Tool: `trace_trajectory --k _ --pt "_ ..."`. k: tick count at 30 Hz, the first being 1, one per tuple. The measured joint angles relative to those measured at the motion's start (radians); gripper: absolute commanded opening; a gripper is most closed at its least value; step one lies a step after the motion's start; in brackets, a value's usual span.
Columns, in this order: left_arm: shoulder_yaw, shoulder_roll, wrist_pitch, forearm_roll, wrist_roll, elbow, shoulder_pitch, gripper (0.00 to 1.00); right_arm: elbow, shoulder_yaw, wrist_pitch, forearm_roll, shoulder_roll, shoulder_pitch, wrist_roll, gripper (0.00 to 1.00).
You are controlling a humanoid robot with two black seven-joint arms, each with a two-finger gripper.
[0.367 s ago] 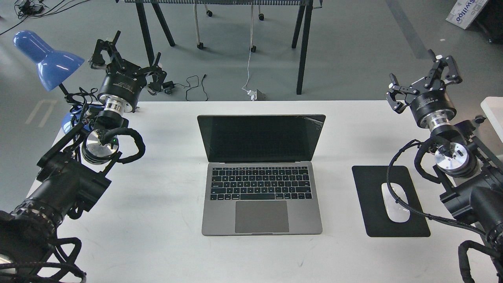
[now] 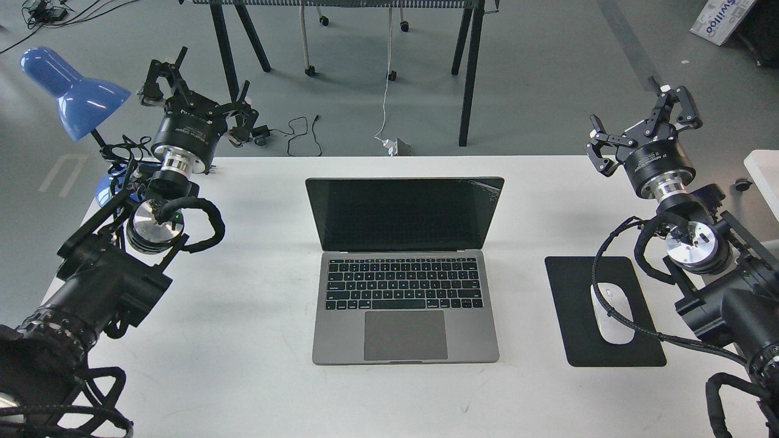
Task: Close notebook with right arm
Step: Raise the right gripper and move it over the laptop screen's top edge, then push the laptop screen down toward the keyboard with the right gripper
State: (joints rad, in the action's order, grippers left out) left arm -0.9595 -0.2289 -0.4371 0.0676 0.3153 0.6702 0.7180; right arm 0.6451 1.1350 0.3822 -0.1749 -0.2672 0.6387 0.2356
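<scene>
The notebook (image 2: 405,267) stands open in the middle of the white table (image 2: 243,377), a space-grey laptop with a black keyboard and a black screen cracked at its top right corner. My right gripper (image 2: 639,125) is open and empty, raised past the table's far right edge, well to the right of the screen. My left gripper (image 2: 195,94) is open and empty at the far left, beside the blue lamp (image 2: 73,91).
A black mouse pad (image 2: 578,340) with a white mouse (image 2: 610,313) lies right of the notebook, under my right arm's braided cable. Black table legs and cables stand on the grey floor beyond the far edge.
</scene>
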Motion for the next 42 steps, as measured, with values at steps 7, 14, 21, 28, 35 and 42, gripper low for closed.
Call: trace_trajectory --k 7,14,21,28,35,42 --pt "0.001 -0.001 -0.021 -0.001 -0.001 0.000 -0.003 1.00 -0.009 -0.099 -0.015 -0.002 0.048 0.058 0.000 1.00" --pt "0.001 -0.001 -0.022 -0.002 -0.001 0.001 -0.005 1.00 -0.022 -0.133 -0.019 -0.012 0.146 0.107 0.001 1.00" --pt "0.001 -0.001 -0.023 -0.002 -0.001 0.002 -0.005 1.00 -0.037 -0.209 -0.013 -0.012 0.216 0.123 0.008 1.00" --pt "0.001 -0.001 -0.023 -0.003 -0.002 0.003 -0.006 1.00 0.028 -0.261 -0.001 -0.005 0.210 0.078 0.005 1.00" --pt "0.001 -0.001 -0.023 -0.005 -0.002 0.003 -0.006 1.00 0.171 -0.323 0.010 -0.004 0.119 -0.015 -0.007 1.00" --pt "0.001 -0.001 -0.023 -0.005 -0.002 0.008 -0.009 1.00 0.310 -0.425 0.026 -0.006 0.019 -0.097 -0.009 1.00"
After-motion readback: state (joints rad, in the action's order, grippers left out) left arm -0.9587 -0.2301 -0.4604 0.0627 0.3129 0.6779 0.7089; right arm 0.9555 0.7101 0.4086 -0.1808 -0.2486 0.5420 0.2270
